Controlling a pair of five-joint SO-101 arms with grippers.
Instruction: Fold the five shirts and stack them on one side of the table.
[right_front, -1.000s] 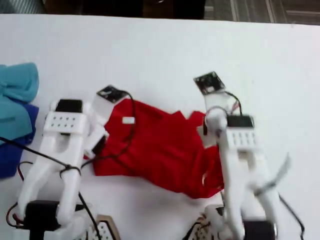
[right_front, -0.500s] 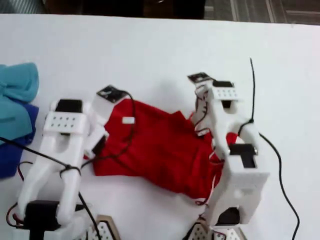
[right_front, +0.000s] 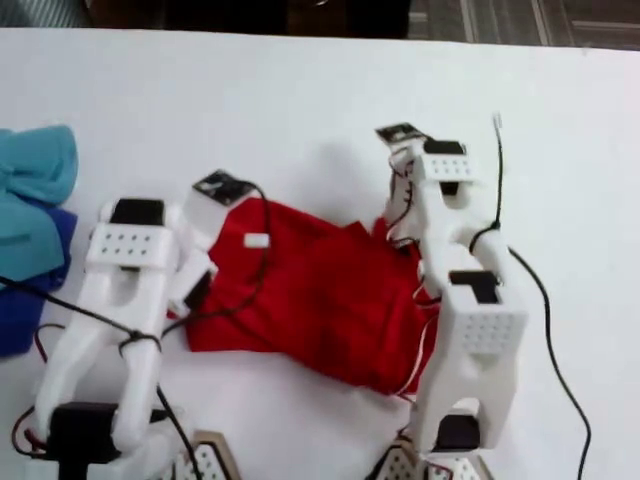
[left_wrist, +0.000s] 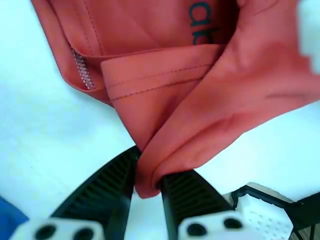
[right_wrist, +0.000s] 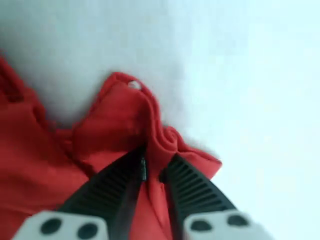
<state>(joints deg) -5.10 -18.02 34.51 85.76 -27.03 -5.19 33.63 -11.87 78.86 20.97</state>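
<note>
Left gripper (left_wrist: 147, 176): I have its two black ribbed fingers (left_wrist: 107, 192) pinched on a hemmed fold at the edge of the crumpled red fabric shirt (right_front: 320, 295). The cloth bunches up between the jaws and spreads away from them, with a stitched seam just beyond the pinch.

Right gripper (right_wrist: 152, 170): I have it pressed together on a raised ridge of the same red shirt, at the opposite edge from the left pinch. The fabric stands up in a narrow crease between the fingers (right_wrist: 186, 182).

Red shirt: it lies unfolded and wrinkled on the white surface (right_front: 300, 100), between my left arm (right_front: 125, 290) and my right arm (right_front: 465, 310), both of which touch it.

Other garments: a light teal cloth bundle (right_front: 35, 185) and a dark blue cloth (right_front: 22, 290) rest together, well apart from the red shirt, beyond my left arm. The teal bundle lies partly over the blue one.
</note>
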